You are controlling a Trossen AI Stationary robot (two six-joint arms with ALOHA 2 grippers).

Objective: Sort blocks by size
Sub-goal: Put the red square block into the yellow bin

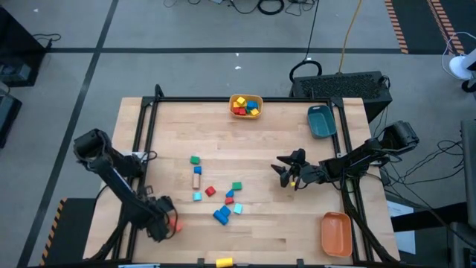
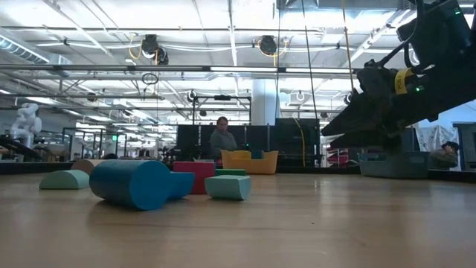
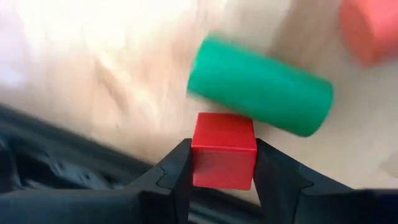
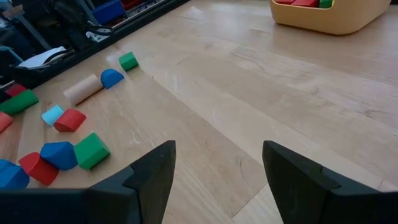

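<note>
At the left edge of the surface (image 1: 297, 223), near the front corner, your left claw (image 3: 224, 163) is closed on a small red cube (image 3: 224, 158). In its wrist view a green cylinder (image 3: 261, 93) lies just behind the cube, and a red block (image 3: 370, 28) is farther off. I judge that this cube is on its way to a bin, so one sorting step is in progress.

In the middle of the surface about ten blocks are loose and not yet sorted: a green block (image 1: 195, 159), a plain wooden bar (image 1: 197, 176), cyan pieces (image 1: 197, 196), a red block (image 1: 210, 191), another green block (image 1: 236, 185) and blue blocks (image 1: 222, 215).

At the back edge the yellow bin (image 1: 246, 106) already holds several red, yellow and blue blocks. So part of the work is done.

Toward the right edge, your right claw (image 4: 217, 174) hangs above bare wood with its fingers wide apart and holds nothing. The teal bin (image 1: 321, 121) near the back right corner and the orange bin (image 1: 336, 232) near the front right corner look empty, as far as you can see from above. I judge that more than half of the sorting is left.
</note>
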